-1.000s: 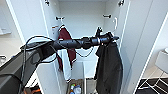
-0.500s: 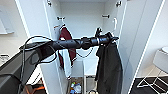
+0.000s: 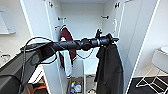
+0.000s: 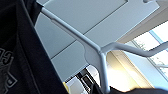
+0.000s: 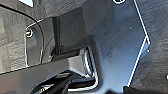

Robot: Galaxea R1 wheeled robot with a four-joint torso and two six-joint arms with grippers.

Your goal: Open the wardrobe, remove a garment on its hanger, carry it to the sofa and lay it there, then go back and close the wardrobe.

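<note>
The wardrobe (image 3: 83, 27) stands open, both white doors swung wide. My left arm reaches across from the left, and its gripper (image 3: 111, 40) is at the top of the black garment (image 3: 110, 70), below rail height on the wardrobe's right side. The limp fabric hangs straight down from the gripper. In the left wrist view the pale hanger (image 4: 75, 35) spreads its two arms, and its stem runs toward the gripper. The black garment (image 4: 22, 50) drapes beside it. The gripper looks shut on the hanger. The sofa is out of view.
A maroon jacket with white sleeves (image 3: 66, 42) hangs at the wardrobe's left. A box of small items (image 3: 75, 86) sits on the wardrobe floor. A white wire-legged stool (image 3: 160, 60) stands at the right, and the open right door (image 3: 132, 42) is close to the garment.
Almost nothing differs. The left arm and the black garment stay in about the same place in front of the open wardrobe.
</note>
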